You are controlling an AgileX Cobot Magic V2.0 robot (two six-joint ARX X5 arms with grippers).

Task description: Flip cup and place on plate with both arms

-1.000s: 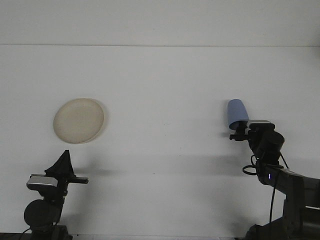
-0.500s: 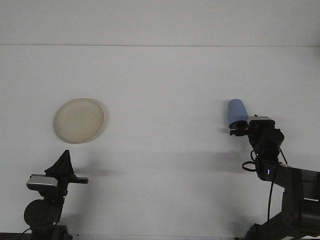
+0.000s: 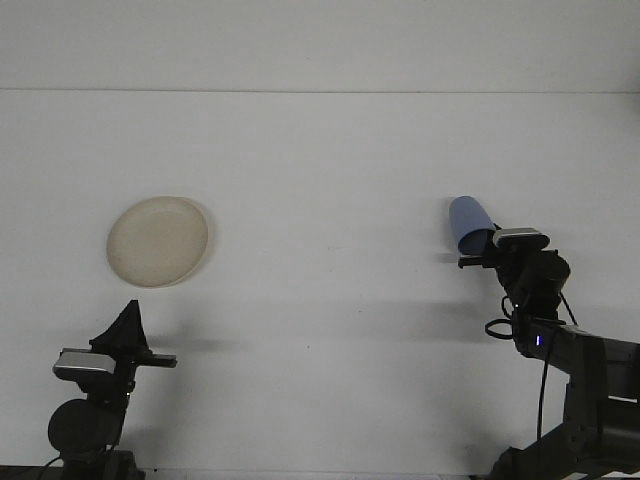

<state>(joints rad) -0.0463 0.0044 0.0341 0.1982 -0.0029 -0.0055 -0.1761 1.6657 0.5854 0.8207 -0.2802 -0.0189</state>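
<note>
Cup [image 3: 469,222] is over on my right side of the bench [image 3: 330,170], blue, tipped a bit with its top leaning left, and my right claw [image 3: 482,250] has it gripped at the lower end. Plate [image 3: 158,241] sits flat way over on the left, well apart from the cup. Left claw [image 3: 127,325] is parked well above the bench just in front of the plate, and it is shut.

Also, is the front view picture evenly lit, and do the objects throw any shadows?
In the front view the light is soft and even, without glare; the round beige plate throws a faint shadow to its right, the blue plastic cup hardly any; the dark arms are nearly silhouettes.
</note>
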